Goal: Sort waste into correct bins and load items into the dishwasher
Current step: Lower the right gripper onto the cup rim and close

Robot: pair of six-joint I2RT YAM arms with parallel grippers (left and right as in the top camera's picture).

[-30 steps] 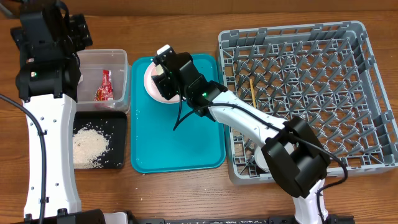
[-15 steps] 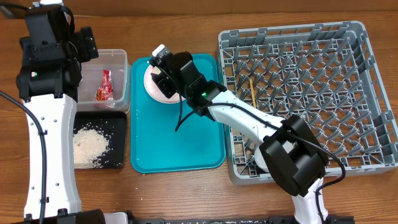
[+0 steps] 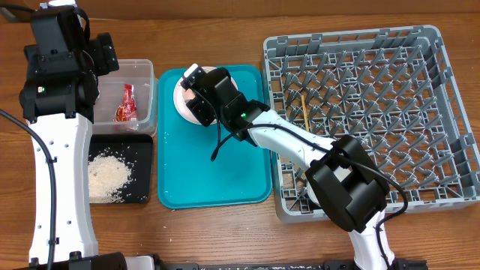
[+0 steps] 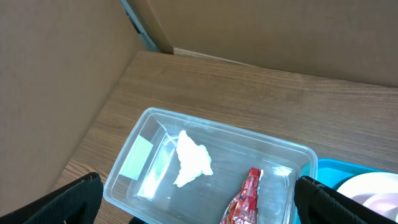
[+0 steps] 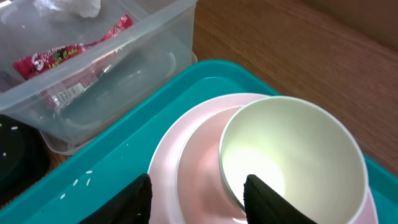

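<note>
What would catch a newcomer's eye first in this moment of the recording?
The big grey dish rack fills the right of the table, a wooden chopstick lying among its pegs. At centre, the right gripper hangs open just over a white bowl that sits on a pink plate in the teal tray's far left corner. At left, a clear tub holds a tissue wad and a red wrapper.

Overhead looks straight down; wrist cams close (both see clear tub (image 4: 224, 129)).
</note>
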